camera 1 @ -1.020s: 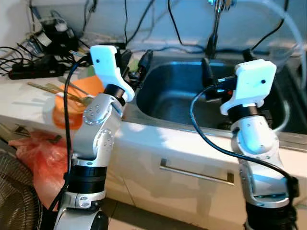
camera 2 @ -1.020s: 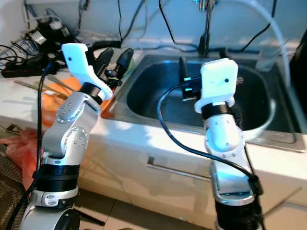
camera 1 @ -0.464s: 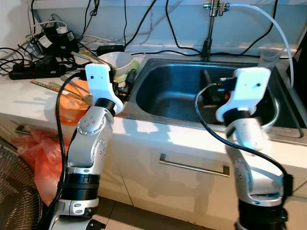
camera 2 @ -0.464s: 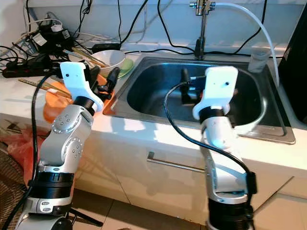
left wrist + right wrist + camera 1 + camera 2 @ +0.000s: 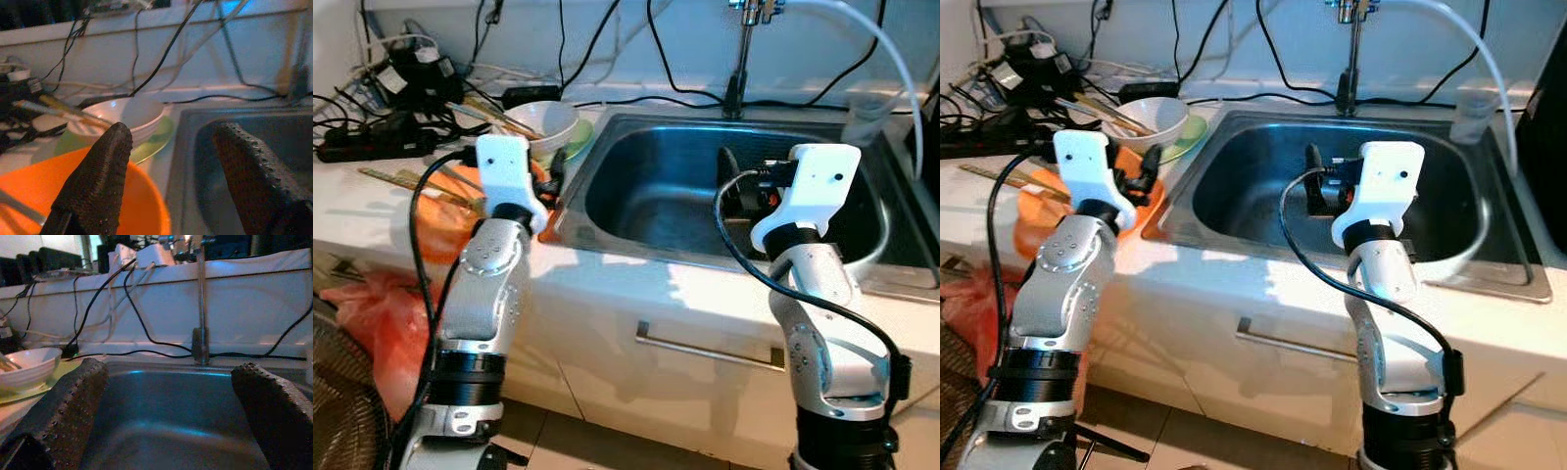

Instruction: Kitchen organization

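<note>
White cabinet fronts sit nearest, with a metal drawer handle [image 5: 710, 350] below the counter edge, and a red plastic bag [image 5: 374, 323] lies low beside the robot's left arm. Above the counter edge, the left gripper [image 5: 171, 181] hangs over the orange bowl [image 5: 445, 220], its two black fingers spread wide with nothing between them. The right gripper [image 5: 171, 418] is held over the near part of the stainless sink [image 5: 646, 211], also spread wide and empty.

Just beyond the orange bowl, a white bowl [image 5: 1148, 119] rests on a pale green plate [image 5: 1185, 132], both close to the sink's left rim, with chopsticks [image 5: 1102, 111] leaning across the white bowl. Chopsticks also lie over the orange bowl. At the back, the tap [image 5: 1349, 49] rises behind the sink with a clear hose [image 5: 1484, 59] arching off toward the right, and a clear cup [image 5: 1472, 111] stands at the sink's far right corner. Black cables and a power strip [image 5: 367, 142] crowd the far left of the counter. No writing or brand can be read anywhere.
</note>
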You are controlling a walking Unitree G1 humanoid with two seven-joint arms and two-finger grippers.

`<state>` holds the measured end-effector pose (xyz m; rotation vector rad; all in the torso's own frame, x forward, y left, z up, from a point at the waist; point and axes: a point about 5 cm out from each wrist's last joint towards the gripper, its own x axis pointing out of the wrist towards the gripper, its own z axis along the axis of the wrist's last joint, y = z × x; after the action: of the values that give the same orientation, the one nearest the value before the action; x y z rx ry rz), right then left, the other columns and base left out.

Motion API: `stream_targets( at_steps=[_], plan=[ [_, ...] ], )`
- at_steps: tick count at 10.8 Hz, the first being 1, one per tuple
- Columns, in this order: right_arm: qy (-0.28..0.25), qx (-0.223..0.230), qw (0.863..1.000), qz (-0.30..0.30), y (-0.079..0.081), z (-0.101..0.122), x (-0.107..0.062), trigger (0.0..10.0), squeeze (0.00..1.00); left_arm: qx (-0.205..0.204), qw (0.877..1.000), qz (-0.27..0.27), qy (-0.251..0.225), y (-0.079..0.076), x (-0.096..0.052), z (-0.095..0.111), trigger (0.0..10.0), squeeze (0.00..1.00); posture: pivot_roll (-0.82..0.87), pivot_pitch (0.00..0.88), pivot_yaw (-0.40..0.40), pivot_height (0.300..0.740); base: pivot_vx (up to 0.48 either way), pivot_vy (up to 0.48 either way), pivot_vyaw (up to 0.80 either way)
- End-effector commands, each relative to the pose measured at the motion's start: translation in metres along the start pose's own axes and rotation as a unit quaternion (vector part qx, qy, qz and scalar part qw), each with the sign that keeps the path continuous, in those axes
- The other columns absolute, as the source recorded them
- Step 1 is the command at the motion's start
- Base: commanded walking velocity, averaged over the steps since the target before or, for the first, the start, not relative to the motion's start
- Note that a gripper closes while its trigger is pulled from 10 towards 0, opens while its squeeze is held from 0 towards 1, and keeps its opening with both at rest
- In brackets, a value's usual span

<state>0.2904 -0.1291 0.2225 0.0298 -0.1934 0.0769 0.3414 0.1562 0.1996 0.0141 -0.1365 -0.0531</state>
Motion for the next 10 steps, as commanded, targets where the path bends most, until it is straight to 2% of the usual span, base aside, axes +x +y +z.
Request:
stream_targets(
  at_steps=[1,4,6,7,10],
  plan=[
    [0.014,0.002,1.000,0.019,0.006,-0.004,-0.001,10.0,0.00,0.004,1.000,0.022,0.003,0.009,0.001,0.000,10.0,0.00,-0.01,0.000,0.109,0.740,0.000,0.000,0.00],
    [0.019,0.003,0.999,0.026,0.007,-0.008,-0.003,10.0,0.00,0.020,0.999,0.026,0.017,0.010,0.000,-0.004,10.0,0.00,-0.01,0.000,0.112,0.740,0.000,0.000,0.00],
    [0.021,0.003,0.999,0.029,0.007,-0.009,-0.004,10.0,0.00,0.059,0.994,0.073,0.049,0.026,0.002,-0.008,10.0,0.00,-0.01,0.000,0.115,0.740,0.000,0.000,0.00],
    [0.021,0.004,0.999,0.029,0.007,-0.009,-0.004,10.0,0.00,0.066,0.993,0.079,0.064,0.029,0.002,-0.009,10.0,0.00,-0.01,0.000,0.115,0.740,0.000,0.000,0.00],
    [0.019,0.000,0.999,0.028,0.006,-0.008,-0.002,10.0,0.00,0.058,0.992,0.047,0.097,0.022,0.001,-0.011,10.0,0.00,0.00,0.000,0.115,0.740,0.000,0.000,0.00]
  ],
)
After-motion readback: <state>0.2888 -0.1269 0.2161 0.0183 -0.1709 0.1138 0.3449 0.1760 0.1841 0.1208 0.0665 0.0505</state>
